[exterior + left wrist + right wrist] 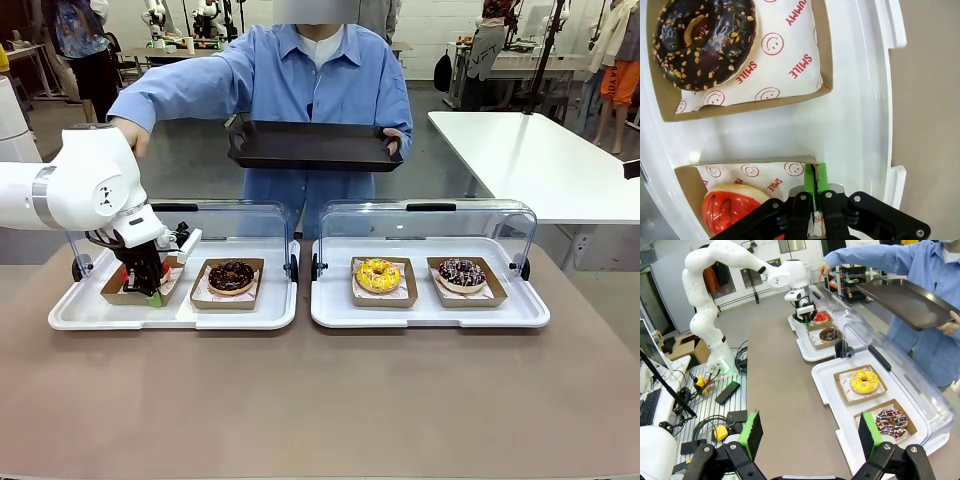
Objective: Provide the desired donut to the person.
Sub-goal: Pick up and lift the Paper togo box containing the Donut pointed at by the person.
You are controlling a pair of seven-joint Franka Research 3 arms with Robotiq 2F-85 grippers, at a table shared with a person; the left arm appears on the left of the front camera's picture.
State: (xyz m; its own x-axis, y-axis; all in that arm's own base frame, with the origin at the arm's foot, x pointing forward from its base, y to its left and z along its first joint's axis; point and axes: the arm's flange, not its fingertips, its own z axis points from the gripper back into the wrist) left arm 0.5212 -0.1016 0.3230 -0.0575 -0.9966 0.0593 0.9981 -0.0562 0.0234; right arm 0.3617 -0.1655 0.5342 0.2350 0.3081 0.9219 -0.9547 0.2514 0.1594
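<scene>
1. Brown bench (320, 400) carries a left tray (175, 315) and a right tray (430, 315), each under a raised clear lid (240, 220), so the donuts can be reached from your side.
2. Your left hand (815, 181) is closed, its green pads pinching the corner wall of the carton (740, 163) that holds the red donut (730, 210). Gripping card rather than icing keeps the donut clean.
3. That carton sits at the outer end of the left tray, beside the chocolate donut (702, 42) in its own carton, which is apart from your pads.
4. The red donut looks like the wanted one. Its carton appears to rest on the tray, not yet lifted.
5. Across the bench the person (320, 90) holds a dark tray (315, 145) level above the lids, likely as the landing spot. Their other hand (128, 135) reaches toward the left lid; whether it points or steadies it, you cannot tell.
6. Your right hand (810, 432) hangs open, well back from the right tray with its yellow donut (378, 274) and sprinkled donut (461, 272), out of the way.
</scene>
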